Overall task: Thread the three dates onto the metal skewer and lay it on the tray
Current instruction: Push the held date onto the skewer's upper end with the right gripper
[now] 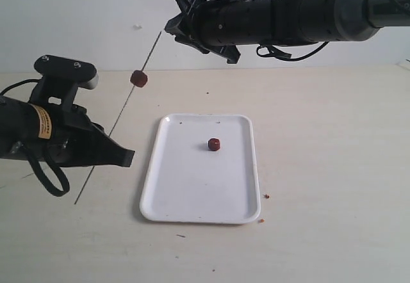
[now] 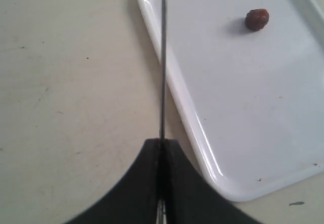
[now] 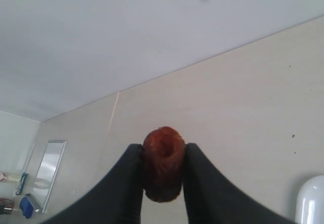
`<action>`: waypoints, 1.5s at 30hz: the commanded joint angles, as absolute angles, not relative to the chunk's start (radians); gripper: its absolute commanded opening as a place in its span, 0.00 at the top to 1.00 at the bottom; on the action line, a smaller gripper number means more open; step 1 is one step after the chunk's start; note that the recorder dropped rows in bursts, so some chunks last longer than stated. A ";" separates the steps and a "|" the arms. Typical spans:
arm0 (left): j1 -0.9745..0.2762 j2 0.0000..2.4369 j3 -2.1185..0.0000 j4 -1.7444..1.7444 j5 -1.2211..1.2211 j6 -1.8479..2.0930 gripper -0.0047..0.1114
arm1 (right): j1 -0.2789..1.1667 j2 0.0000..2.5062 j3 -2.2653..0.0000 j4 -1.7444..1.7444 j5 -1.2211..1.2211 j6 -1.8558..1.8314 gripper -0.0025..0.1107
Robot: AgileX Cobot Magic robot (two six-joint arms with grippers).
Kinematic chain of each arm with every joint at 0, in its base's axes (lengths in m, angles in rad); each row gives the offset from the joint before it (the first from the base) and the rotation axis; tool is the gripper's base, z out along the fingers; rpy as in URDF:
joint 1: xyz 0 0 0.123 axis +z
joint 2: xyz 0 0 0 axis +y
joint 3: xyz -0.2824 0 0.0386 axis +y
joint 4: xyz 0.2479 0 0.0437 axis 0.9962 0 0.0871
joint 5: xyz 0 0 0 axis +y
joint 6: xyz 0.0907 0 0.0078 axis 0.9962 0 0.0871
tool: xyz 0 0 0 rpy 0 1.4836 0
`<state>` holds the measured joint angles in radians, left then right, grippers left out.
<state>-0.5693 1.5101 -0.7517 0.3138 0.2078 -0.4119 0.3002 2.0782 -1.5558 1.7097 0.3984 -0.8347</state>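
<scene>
Nearby, reddish crumbs (image 1: 266, 196) lie just beside the tray (image 1: 192, 196).

Bright, soft, even light fills all three views. In the left wrist view glare streaks run along the rim of the tray (image 2: 197, 143), and the date (image 2: 257, 20) on it casts only a pale, blurred shadow.

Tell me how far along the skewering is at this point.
Done: one date is threaded on the skewer, which the left gripper clamps. In hand: the right gripper holds a second date up by the skewer's tip, not yet on it. Left: the third date lies on the tray; after threading it, the skewer must be laid there.
</scene>
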 commanded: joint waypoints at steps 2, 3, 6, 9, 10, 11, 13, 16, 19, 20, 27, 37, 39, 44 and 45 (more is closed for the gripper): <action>-0.569 1.500 -0.755 0.310 0.195 -0.421 0.96 | 0.295 2.072 -1.563 1.744 0.394 -0.844 0.74; -0.569 1.500 -0.755 0.310 0.195 -0.421 0.96 | 0.295 2.072 -1.563 1.744 0.394 -0.844 0.74; -0.569 1.500 -0.755 0.304 0.193 -0.424 0.96 | 0.295 2.072 -1.563 1.744 0.394 -0.844 0.74; -0.570 1.500 -0.755 0.299 0.186 -0.424 0.96 | 0.295 2.072 -1.563 1.744 0.392 -0.844 0.74; -0.570 1.500 -0.755 0.299 0.186 -0.424 0.96 | 0.295 2.072 -1.563 1.744 0.392 -0.844 0.74; -0.570 1.500 -0.755 0.299 0.186 -0.424 0.96 | 0.295 2.072 -1.563 1.744 0.392 -0.844 0.74; -0.571 1.500 -0.755 0.299 0.189 -0.424 0.96 | 0.295 2.072 -1.566 1.744 0.387 -0.844 0.74; -0.580 1.500 -0.755 0.297 0.194 -0.424 0.96 | 0.295 2.072 -1.566 1.744 0.372 -0.844 0.74; -0.604 1.500 -0.755 0.297 0.192 -0.424 0.96 | 0.295 2.072 -1.566 1.744 0.365 -0.844 0.74; -0.610 1.500 -0.755 0.297 0.186 -0.424 0.96 | 0.295 2.072 -1.566 1.744 0.365 -0.844 0.74; -0.616 1.502 -0.755 0.297 0.188 -0.424 0.96 | 0.295 2.072 -1.566 1.744 0.388 -0.844 0.74; -0.616 1.502 -0.755 0.300 0.180 -0.424 0.96 | 0.295 2.065 -1.566 1.744 0.422 -0.844 0.74; -0.616 1.502 -0.755 0.300 0.180 -0.426 0.96 | 0.295 2.061 -1.566 1.744 0.422 -0.847 0.74; -0.614 1.502 -0.755 0.300 0.184 -0.426 0.96 | 0.295 2.054 -1.566 1.744 0.422 -0.853 0.74; -0.612 1.502 -0.755 0.300 0.184 -0.426 0.96 | 0.295 2.054 -1.566 1.744 0.425 -0.855 0.74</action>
<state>-0.6102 1.5101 -0.7517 0.3070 0.1934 -0.4179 0.3002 2.0700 -1.5573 1.7446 0.4108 -0.8347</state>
